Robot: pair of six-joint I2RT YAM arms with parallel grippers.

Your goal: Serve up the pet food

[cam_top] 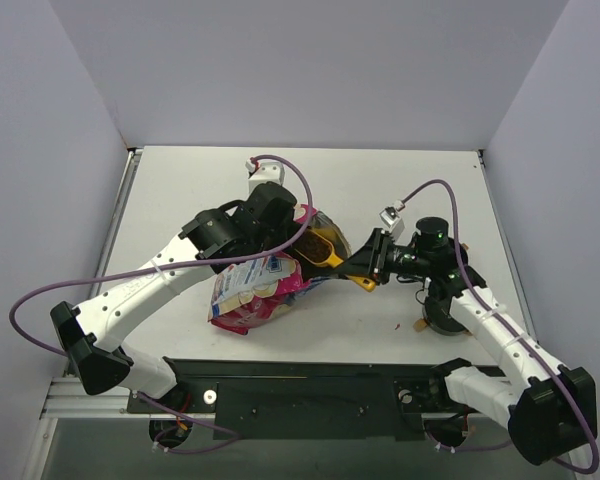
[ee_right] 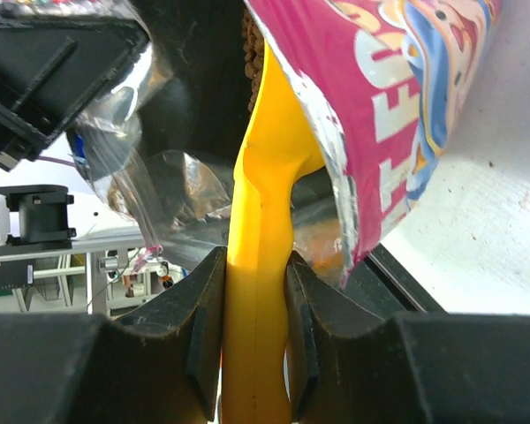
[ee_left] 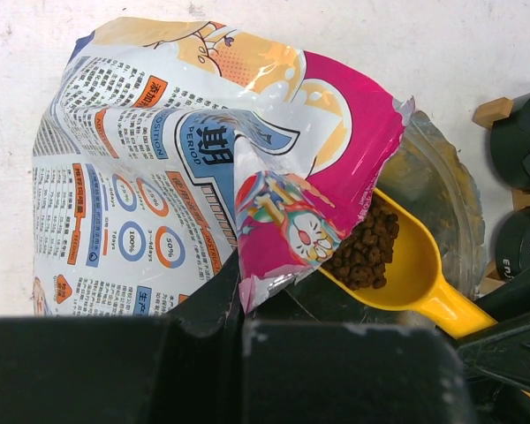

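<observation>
Dark-brown kibble (ee_left: 368,250) lies in the bowl of a yellow scoop (ee_left: 412,269) at the mouth of the pink-and-blue printed bag (ee_left: 185,168). My right gripper (ee_right: 254,300) is shut on the scoop's handle (ee_right: 258,265); the top view shows it (cam_top: 372,262) right of the bag (cam_top: 255,292), with the scoop (cam_top: 325,252) reaching into the opening. My left gripper (ee_left: 238,305) is shut on the bag's torn edge and holds the mouth open; it sits above the bag in the top view (cam_top: 270,222).
Black round bowls on a wooden stand (ee_left: 521,168) are at the right; from above they (cam_top: 442,312) lie under my right arm. A dark rail (cam_top: 310,395) runs along the table's near edge. Walls close in the white table (cam_top: 380,190) on three sides.
</observation>
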